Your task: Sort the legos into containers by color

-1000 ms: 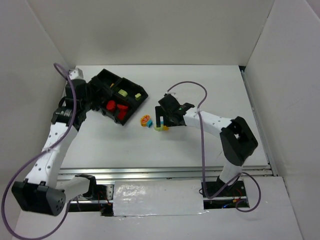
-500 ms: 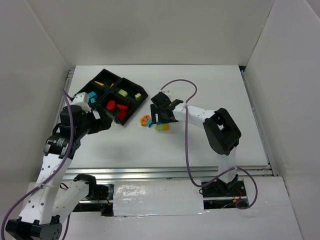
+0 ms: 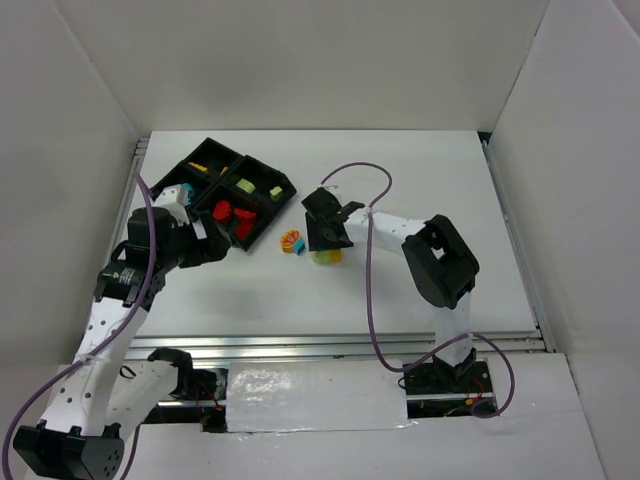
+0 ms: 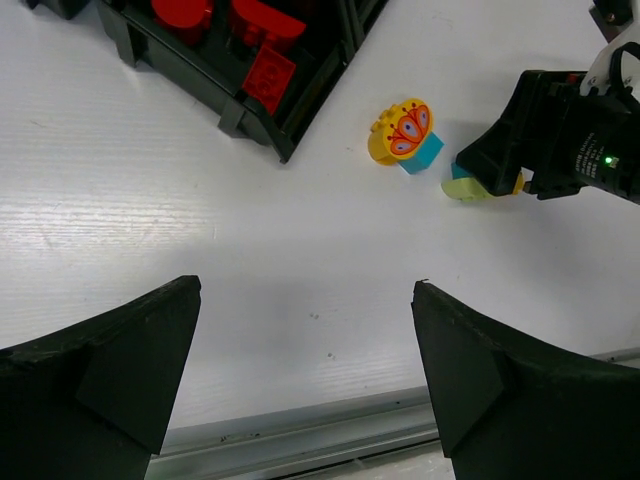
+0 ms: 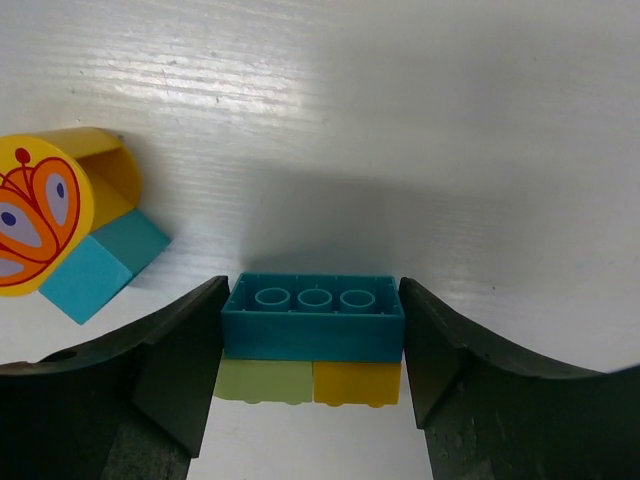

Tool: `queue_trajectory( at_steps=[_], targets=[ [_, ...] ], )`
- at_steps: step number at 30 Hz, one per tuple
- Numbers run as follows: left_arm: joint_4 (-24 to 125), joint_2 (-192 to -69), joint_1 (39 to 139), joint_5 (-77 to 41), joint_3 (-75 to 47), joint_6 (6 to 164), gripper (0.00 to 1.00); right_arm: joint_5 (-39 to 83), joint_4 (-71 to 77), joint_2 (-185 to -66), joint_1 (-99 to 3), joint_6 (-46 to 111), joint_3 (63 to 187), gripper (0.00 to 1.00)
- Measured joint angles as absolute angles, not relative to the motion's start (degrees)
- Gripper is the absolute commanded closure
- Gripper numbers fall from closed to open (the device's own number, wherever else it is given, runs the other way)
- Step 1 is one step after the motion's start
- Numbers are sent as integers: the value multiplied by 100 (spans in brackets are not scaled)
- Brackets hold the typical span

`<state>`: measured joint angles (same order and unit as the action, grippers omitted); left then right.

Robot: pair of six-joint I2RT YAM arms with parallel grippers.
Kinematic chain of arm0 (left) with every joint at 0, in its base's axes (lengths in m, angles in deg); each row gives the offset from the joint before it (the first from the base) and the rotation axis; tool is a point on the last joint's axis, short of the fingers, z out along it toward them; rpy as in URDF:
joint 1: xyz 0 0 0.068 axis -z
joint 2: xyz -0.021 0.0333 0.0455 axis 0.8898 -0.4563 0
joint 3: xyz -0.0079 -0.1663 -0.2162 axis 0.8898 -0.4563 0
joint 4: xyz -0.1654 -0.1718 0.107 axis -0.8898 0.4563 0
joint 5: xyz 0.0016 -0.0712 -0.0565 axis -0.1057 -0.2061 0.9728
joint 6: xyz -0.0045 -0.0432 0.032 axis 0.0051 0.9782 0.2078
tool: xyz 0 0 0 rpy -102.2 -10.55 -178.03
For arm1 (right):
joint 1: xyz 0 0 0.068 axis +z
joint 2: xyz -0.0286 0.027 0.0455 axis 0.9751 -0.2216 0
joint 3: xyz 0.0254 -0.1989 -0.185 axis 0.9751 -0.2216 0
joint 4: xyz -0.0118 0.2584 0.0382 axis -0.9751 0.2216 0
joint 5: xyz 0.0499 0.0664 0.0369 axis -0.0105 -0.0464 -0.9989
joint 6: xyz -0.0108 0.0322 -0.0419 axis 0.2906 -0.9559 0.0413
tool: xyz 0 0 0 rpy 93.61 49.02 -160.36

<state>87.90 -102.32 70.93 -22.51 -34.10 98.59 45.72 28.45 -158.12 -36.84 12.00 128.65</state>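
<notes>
Here the right tool [image 5: 313,335] pinches one three-brick stack [image 5: 300,322] beside one butterfly brick [image 5: 45,215]; left tool [image 4: 304,290] spread.

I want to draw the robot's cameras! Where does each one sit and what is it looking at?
Top external: high up behind the arms, looking down on the table; both arms show, with the left gripper and right gripper.
Left wrist: on the left arm, looking down past its two open fingers at the tray corner.
Right wrist: on the right arm, looking straight down; its fingers touch both ends of the teal brick.
Shared: the butterfly brick shows in all three.
</notes>
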Motion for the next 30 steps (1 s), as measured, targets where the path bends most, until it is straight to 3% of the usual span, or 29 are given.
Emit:
queue_trajectory(
  at_steps=[7, 11, 14, 20, 30],
  targets=[
    [8086, -10251, 7106, -1062, -3877, 10130, 1, 5041, 2849, -14645, -3677, 107, 11905, 100],
    [6420, -10269, 7521, -214, -5058, 11037, 0, 5468, 2899, -13333, -3566, -905, 11287, 100],
    [5362, -10597, 8524, -142, -5606, 11610, 1, 5918, 3061, -12645, -3225, -1672, 11204, 100],
    [3415, -11742, 9899, -409, -5458, 12021, 1, 6659, 3730, -12151, -2362, -2997, 11221, 100],
    [2079, -12728, 10231, -870, -4990, 12209, 3, 7249, 4134, -11169, -1813, -3825, 11049, 100]
  ],
)
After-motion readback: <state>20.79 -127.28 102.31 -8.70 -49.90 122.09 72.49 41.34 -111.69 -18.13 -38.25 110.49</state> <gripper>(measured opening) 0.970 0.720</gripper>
